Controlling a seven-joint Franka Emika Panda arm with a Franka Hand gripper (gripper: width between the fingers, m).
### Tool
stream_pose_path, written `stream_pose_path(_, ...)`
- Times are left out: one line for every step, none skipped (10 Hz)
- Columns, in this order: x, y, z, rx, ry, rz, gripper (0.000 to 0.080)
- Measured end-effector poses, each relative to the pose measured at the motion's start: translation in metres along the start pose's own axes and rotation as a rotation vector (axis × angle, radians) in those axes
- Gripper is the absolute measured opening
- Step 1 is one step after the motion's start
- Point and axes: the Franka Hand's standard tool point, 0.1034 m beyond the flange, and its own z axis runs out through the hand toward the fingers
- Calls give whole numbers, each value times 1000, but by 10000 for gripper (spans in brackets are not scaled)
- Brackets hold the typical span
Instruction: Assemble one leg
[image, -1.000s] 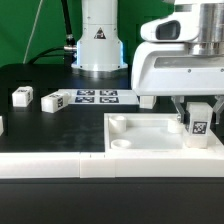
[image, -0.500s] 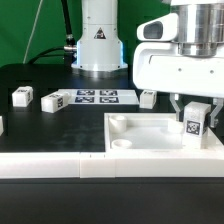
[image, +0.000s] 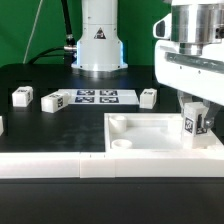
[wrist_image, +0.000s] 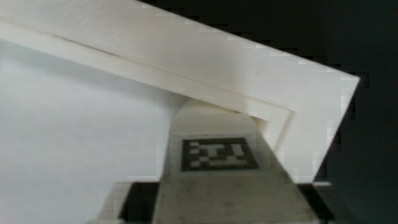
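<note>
My gripper (image: 194, 122) is shut on a leg (image: 191, 127), a small white post with a black-and-white tag, held upright over the near corner of the large white tray part (image: 150, 128) at the exterior view's right. In the wrist view the leg (wrist_image: 221, 150) points toward the tray's corner (wrist_image: 294, 110), with its tag facing the camera. Whether the leg touches the tray I cannot tell. Three other legs lie on the black table: one (image: 21, 96) and another (image: 53, 101) at the exterior view's left, and one (image: 147, 97) behind the tray.
The marker board (image: 96, 96) lies flat in front of the robot base (image: 99, 40). A white rail (image: 60, 165) runs along the table's front edge. A further white piece (image: 2, 124) shows at the exterior view's left edge.
My gripper has stayed with the leg at the tray's near right corner. The leg behind the tray is now uncovered.
</note>
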Motion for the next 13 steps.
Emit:
stream_pose_path(-1,0,0,2,-11,135,291)
stream_pose_path(-1,0,0,2,-14,237,291)
stream_pose_path(-1,0,0,3,-21,296,292)
stream_pose_path(0,0,0,2,-33,422,292)
stream_pose_path(1,0,0,0,-37,482,292)
stream_pose_path(1,0,0,-1,-38,500,292)
stream_pose_path(1,0,1,0,-39,588,292)
stream_pose_path(2,0,0,0,-37,597,292)
stream_pose_path(2,0,0,0,-37,569,348)
stream_pose_path(1,0,0,0,-38,567,348)
stream_pose_path(1,0,1,0,-38,564,483)
stream_pose_path(1,0,1,0,-38,563,612)
stream_pose_path(1,0,1,0,-38,562,639)
